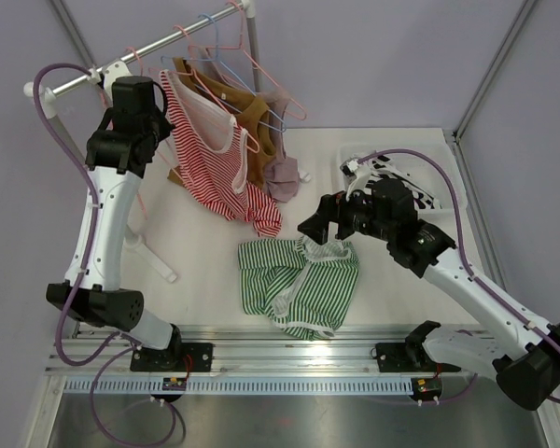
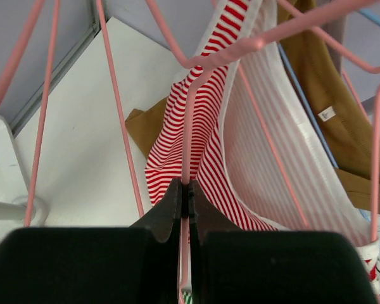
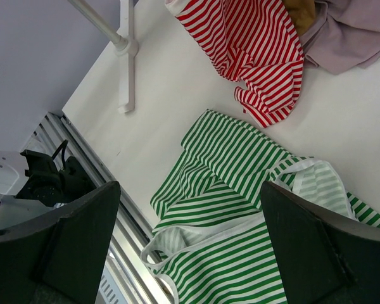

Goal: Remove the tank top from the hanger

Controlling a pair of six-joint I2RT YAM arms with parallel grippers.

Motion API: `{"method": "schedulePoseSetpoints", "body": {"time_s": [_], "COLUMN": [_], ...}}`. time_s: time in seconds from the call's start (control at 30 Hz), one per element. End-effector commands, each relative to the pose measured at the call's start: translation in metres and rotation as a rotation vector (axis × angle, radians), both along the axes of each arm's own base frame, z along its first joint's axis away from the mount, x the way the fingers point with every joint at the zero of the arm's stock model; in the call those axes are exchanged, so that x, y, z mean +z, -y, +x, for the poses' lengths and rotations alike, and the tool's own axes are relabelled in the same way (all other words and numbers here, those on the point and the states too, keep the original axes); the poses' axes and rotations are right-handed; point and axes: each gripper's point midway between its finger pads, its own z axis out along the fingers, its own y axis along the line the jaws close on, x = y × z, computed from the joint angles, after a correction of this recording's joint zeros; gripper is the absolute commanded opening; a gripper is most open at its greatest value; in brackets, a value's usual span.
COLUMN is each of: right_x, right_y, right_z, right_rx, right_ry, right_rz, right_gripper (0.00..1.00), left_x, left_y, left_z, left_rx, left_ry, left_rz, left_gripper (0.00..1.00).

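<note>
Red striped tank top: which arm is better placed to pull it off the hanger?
Right: the right tool is open and free, while the left tool is shut on the pink hanger.

White arms [image 1: 105,222], black joints [image 1: 121,147], purple cables [image 1: 37,93]

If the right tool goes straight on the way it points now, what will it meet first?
Most likely the green striped top lying on the table; the right tool is open above it.

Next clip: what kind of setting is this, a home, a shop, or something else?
Probably a lab test cell, not a home: plain lilac walls enclose a white table holding a small clothes rail of pink hangers, and both arms bolt to an aluminium track.
</note>
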Motion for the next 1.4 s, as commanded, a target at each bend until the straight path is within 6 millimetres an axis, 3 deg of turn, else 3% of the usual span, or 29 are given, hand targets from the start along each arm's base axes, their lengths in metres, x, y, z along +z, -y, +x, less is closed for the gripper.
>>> {"method": "schedulePoseSetpoints", "body": {"time_s": [0.0,0.3,0.4,0.57,0.63,0.67,0.77,0.97,1.0,1.03,1.2,1.23,1.3,1.37], "right_x": [0.01,-0.004,-0.024,-0.085,-0.103,-0.118,-0.152,-0.21,-0.216,-0.23,-0.258,-0.264,-0.27,-0.274], "right_y": [-0.008,-0.016,-0.018,-0.022,-0.03,-0.031,-0.039,-0.034,-0.033,-0.03,-0.019,-0.018,-0.016,-0.016], "right_z": [-0.001,0.0,0.007,0.019,0.01,0.012,-0.007,-0.029,-0.03,-0.033,-0.028,-0.028,-0.029,-0.028], "right_rx": [0.033,0.06,-0.017,-0.089,-0.066,-0.088,-0.062,-0.092,-0.102,-0.111,-0.188,-0.185,-0.183,-0.175], "right_ry": [0.023,-0.015,-0.01,-0.1,-0.133,-0.154,-0.193,-0.282,-0.293,-0.314,-0.324,-0.329,-0.328,-0.32], "right_rz": [0.044,0.018,-0.098,-0.299,-0.345,-0.387,-0.48,-0.63,-0.647,-0.692,-0.794,-0.808,-0.824,-0.827], "right_gripper": [0.99,1.0,0.99,0.99,1.0,0.99,0.99,0.99,1.0,0.99,0.99,0.97,0.83,0.52], "left_x": [0.038,0.018,0.011,0.017,0.019,0.025,0.032,0.05,0.053,0.06,0.075,0.078,0.083,0.086], "left_y": [-0.013,-0.04,-0.038,-0.033,-0.03,-0.029,-0.024,-0.001,0.003,0.004,0.01,0.011,0.01,0.015], "left_z": [-0.022,-0.046,-0.048,-0.055,-0.058,-0.062,-0.069,-0.093,-0.099,-0.107,-0.138,-0.144,-0.16,-0.177], "left_rx": [0.029,0.07,0.061,0.032,0.016,0.007,-0.032,-0.171,-0.195,-0.205,-0.252,-0.263,-0.271,-0.31], "left_ry": [0.154,0.143,0.141,0.159,0.157,0.171,0.174,0.224,0.227,0.249,0.299,0.306,0.325,0.35], "left_rz": [-0.038,-0.073,-0.086,-0.108,-0.111,-0.111,-0.108,-0.132,-0.142,-0.138,-0.132,-0.121,-0.11,-0.096], "left_gripper": [0.0,0.0,0.0,0.02,0.21,0.38,0.62,0.85,0.99,0.99,0.99,0.99,0.99,0.99]}}
